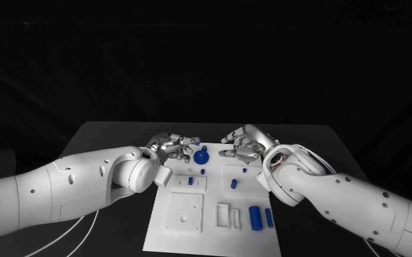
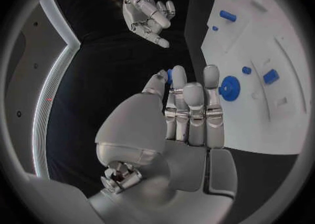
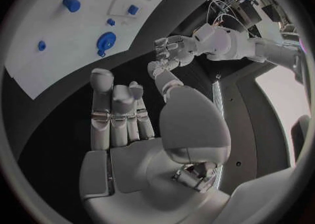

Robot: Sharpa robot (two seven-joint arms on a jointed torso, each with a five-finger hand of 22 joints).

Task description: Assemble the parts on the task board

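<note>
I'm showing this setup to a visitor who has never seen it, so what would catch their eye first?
First, the two silver hands, the left hand and the right hand, facing each other over the far end of the white board, the left one holding a small blue piece. Between them sits a round blue knob on the board. Nearer the robot, two blue cylinders lie side by side at the board's right.

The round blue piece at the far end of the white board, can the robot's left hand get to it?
Probably yes. The left hand hovers right beside the round blue piece, fingers closed on a small blue piece, and nothing lies between them. The right hand stays on the other side.
</note>
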